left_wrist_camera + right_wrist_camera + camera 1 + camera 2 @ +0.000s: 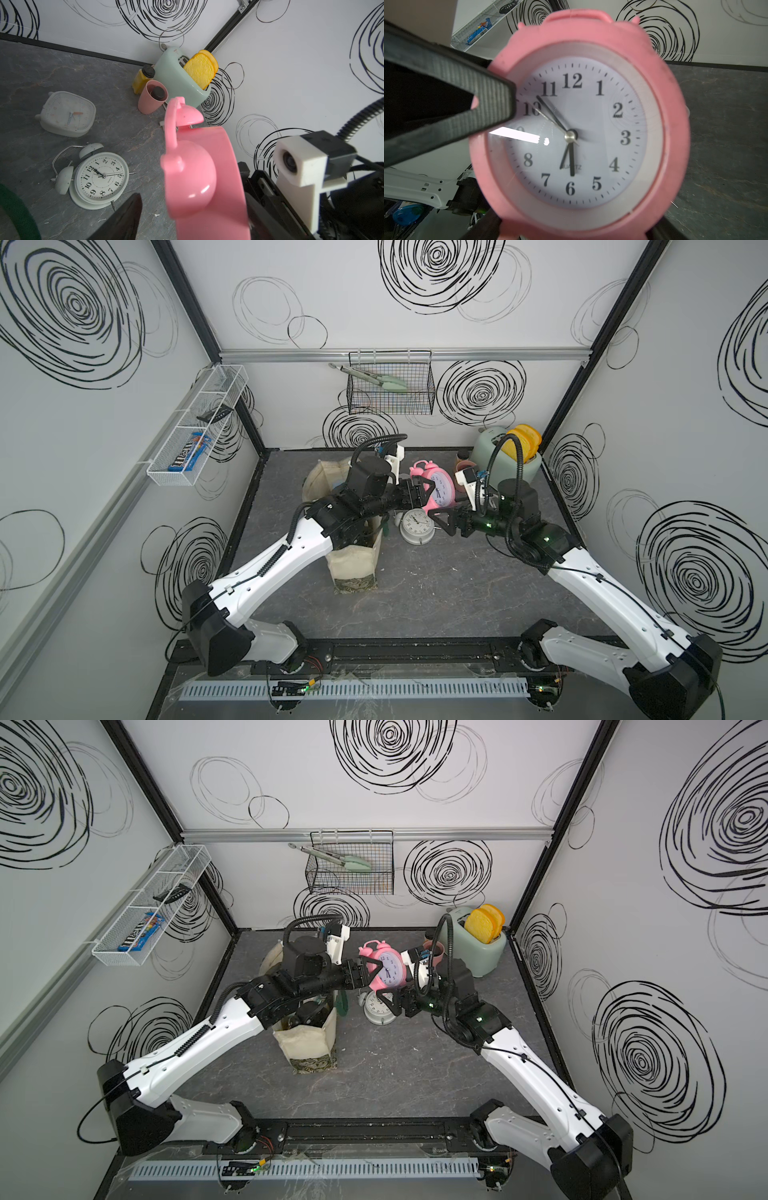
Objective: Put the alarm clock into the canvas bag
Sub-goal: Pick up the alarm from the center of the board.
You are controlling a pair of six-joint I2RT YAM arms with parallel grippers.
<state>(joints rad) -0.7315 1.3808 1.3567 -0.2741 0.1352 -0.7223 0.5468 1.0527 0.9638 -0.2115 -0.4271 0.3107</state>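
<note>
Alarm clock (581, 135) is pink, twin-belled, white-faced.

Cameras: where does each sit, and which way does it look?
Both top views: high up front, looking down at the table; left arm and right arm show.
Left wrist view: on the left arm, facing the pink alarm clock; both fingers of the left gripper show.
Right wrist view: on the right arm, facing that clock's dial; that gripper's finger crosses it.
Shared: all see that clock.
</note>
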